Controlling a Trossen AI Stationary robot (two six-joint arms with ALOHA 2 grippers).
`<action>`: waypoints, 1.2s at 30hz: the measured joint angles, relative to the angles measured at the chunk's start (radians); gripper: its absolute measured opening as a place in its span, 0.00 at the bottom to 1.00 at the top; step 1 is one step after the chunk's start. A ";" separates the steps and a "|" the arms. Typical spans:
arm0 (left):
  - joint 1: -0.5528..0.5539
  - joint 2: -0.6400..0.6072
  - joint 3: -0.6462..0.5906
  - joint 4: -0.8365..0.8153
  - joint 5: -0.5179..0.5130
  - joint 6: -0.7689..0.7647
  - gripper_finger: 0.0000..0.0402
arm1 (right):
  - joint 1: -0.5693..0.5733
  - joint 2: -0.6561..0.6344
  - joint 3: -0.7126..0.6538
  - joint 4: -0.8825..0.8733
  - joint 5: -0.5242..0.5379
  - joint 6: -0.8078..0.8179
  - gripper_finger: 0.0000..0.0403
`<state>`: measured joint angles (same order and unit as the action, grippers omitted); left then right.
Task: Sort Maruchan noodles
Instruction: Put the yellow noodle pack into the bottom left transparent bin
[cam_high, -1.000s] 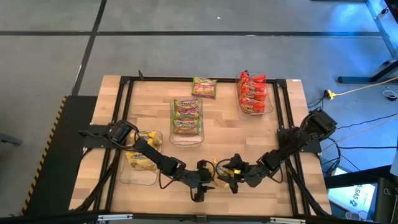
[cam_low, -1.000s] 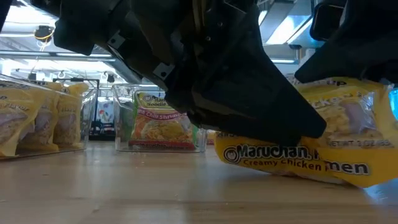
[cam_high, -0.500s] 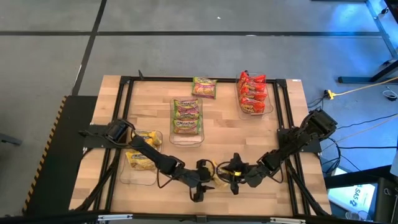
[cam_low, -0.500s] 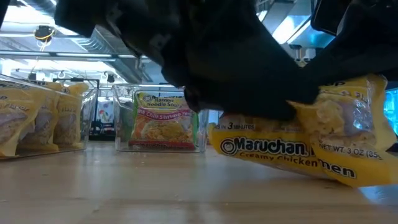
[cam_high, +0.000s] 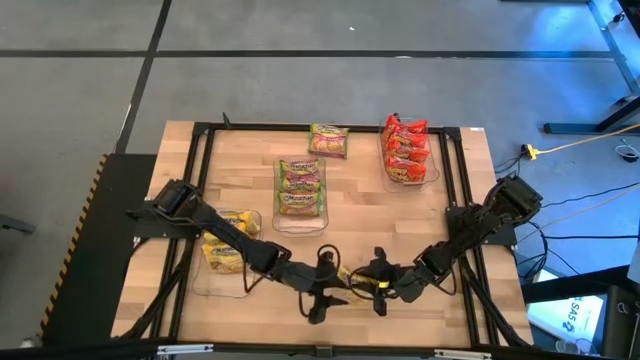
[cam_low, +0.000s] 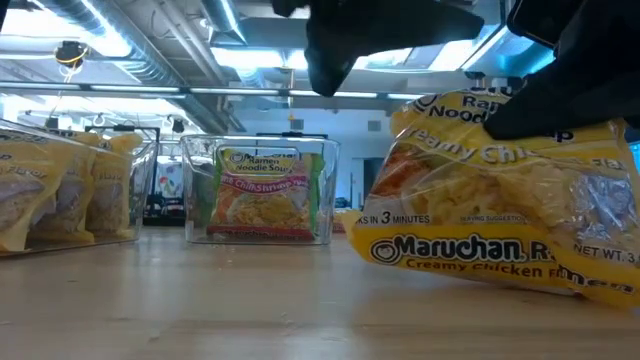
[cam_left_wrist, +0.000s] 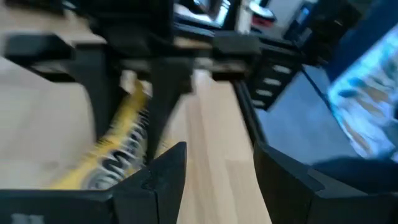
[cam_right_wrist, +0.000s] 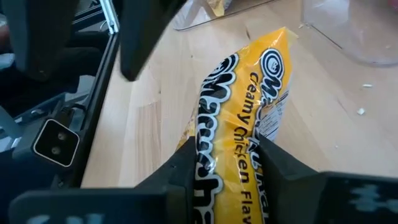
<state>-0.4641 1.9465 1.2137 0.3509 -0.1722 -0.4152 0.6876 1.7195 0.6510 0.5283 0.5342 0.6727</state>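
Since a second ago the left gripper has drawn back off the yellow packet, which now stands tilted up on its lower edge rather than lying under dark fingers, and the right gripper has pinched onto it. Pale wooden planks make up the table, framed by a black rail, with grey floor all round and a dark mat along its left side. Three clear bins sit on it: one at the left holding yellow packets, a middle one with green packets, and a far right one with red packets; a loose green packet lies near the far edge between them. Both arms meet near the front edge, where the held packet sits just short of the rail; the widest bare wood lies between the middle bin and the right rail. From table height a ceiling of strip lights and pipes shows behind the bins, unseen from overhead. Both wrist views show the packet squeezed between the right gripper's fingers. In the left wrist view the left fingers stand spread with nothing between them, the yellow packet edge-on beyond.
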 joint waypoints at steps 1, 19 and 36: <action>0.001 0.001 -0.001 0.016 -0.021 0.004 0.45 | 0.000 0.000 0.000 0.000 0.003 -0.001 0.21; 0.149 -0.018 0.158 -0.333 0.081 0.104 0.55 | 0.000 0.000 -0.001 -0.002 0.023 -0.051 0.24; 0.201 0.156 0.447 -0.803 0.294 0.131 0.55 | -0.001 0.002 -0.002 0.000 0.049 -0.080 0.24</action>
<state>-0.2628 2.1029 1.6603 -0.4525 0.1220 -0.2842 0.6868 1.7214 0.6495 0.5285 0.5835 0.5930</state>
